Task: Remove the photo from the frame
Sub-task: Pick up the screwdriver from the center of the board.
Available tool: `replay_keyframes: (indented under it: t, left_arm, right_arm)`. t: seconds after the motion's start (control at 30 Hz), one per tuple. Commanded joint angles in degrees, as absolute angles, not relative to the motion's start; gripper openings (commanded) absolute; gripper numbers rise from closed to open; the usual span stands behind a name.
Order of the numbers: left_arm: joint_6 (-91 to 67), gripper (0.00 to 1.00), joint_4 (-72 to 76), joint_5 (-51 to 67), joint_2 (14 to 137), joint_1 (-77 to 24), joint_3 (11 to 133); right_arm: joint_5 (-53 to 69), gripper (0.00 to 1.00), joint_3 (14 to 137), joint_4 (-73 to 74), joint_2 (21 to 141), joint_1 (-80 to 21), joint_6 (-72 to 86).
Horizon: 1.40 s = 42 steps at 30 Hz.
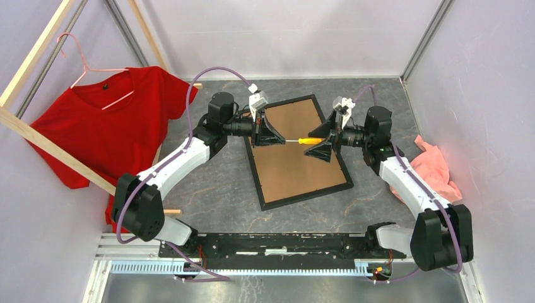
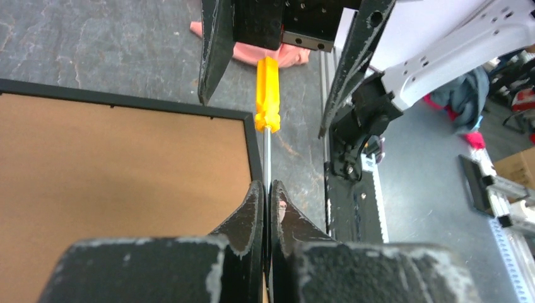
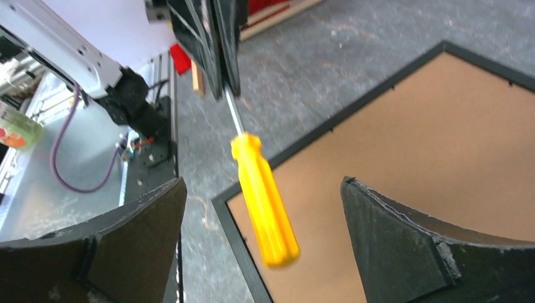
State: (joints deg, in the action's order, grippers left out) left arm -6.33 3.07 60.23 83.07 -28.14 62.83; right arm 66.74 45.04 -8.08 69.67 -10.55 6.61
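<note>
While the left gripper [image 2: 268, 189] is clamped fully shut on the bare metal shaft of the yellow-handled screwdriver [image 1: 303, 141], the right gripper [image 1: 320, 142] stands wide open either side of the handle and holds nothing, so the left alone carries the tool. Below it the frame [image 1: 308, 196] lies face down mid-table with the brown backing board [image 1: 296, 170] uppermost; the photo is hidden beneath and cannot be seen. The step in hand reads as readying the tool, with the board not yet freed. Next, the right gripper should close on the handle and the left should then open to hand the tool over.
</note>
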Motion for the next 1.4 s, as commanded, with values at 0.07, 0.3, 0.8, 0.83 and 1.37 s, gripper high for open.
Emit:
replay_keyframes:
  t: [0.07, 0.3, 0.8, 0.83, 1.37]
  left_arm:
    - [-24.2, 0.02, 24.8, 62.4, 80.6, -28.2, 59.2]
    - [-24.7, 0.02, 25.2, 59.6, 81.2, -28.3, 58.9]
    - [-25.9, 0.02, 28.1, 57.2, 82.0, -29.0, 56.1]
    - [-25.7, 0.02, 28.1, 57.2, 82.0, -29.4, 56.0]
    - [-28.6, 0.02, 33.1, 53.2, 82.1, -29.4, 53.2]
  right_arm:
    - [63.9, 0.98, 45.8, -31.8, 70.8, -15.1, 27.4]
    - [64.6, 0.96, 40.8, -50.1, 71.5, -15.7, 42.7]
    - [59.9, 0.92, 35.5, -57.7, 68.2, -15.7, 47.1]
    - [59.7, 0.92, 35.4, -57.7, 68.3, -15.7, 47.2]
    - [57.5, 0.86, 31.3, -63.9, 67.9, -15.7, 50.3]
